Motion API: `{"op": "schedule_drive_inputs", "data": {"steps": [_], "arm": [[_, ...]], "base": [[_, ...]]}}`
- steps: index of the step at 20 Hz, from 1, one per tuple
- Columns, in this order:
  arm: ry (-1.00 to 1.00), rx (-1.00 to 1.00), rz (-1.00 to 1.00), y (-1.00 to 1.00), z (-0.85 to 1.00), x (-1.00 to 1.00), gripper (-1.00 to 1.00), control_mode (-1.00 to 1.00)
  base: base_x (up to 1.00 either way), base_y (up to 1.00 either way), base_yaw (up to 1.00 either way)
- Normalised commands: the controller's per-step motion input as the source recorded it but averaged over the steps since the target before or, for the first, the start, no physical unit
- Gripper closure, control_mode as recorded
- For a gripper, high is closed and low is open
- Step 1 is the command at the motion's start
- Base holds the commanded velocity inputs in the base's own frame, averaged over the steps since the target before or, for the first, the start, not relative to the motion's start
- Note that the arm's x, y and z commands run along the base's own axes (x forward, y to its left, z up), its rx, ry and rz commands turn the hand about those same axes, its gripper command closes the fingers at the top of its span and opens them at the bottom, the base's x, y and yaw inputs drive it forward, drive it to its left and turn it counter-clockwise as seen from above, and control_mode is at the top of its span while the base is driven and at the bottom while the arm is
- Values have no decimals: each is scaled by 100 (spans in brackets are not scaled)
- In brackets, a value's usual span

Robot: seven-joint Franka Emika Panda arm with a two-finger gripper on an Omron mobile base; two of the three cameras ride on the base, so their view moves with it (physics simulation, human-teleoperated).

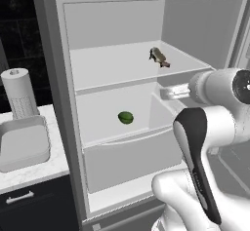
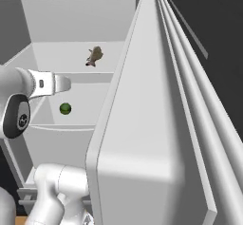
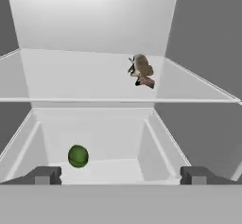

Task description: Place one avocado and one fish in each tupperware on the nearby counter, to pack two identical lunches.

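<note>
Fridge (image 1: 117, 59) interior is shown; tupperware (image 1: 24, 147) is cut off at the frame edge. Olive-brown fish (image 3: 141, 70) and green avocado (image 3: 78, 155) are seen. Gripper (image 3: 120, 175) is spread wide, unloaded.

I see a round green avocado (image 1: 125, 117) lying in the open fridge's lower compartment; an olive-brown fish (image 1: 158, 57) on the shelf above — tail perhaps outward. Grey tupperware (image 1: 23, 147) sits on the counter (image 1: 29, 174) — empty.

I count one green avocado (image 1: 125, 117), one olive-brown fish (image 1: 158, 57), one grey tupperware (image 1: 22, 147) and one paper towel roll (image 1: 19, 92) on the worktop (image 1: 36, 174), and two fridge shelves.
</note>
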Motion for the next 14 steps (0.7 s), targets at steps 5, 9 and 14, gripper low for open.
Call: {"op": "schedule_drive_inputs", "data": {"steps": [5,9,14], "arm": [[-18,6,-5,-36,92,54,-100,-100],[6,9,-2,-4,20,66,-100,-100],[14,0,-1,2,-13,91,-100,-100]], "base": [[0,0,0],[0,0,0],[0,0,0]]}}
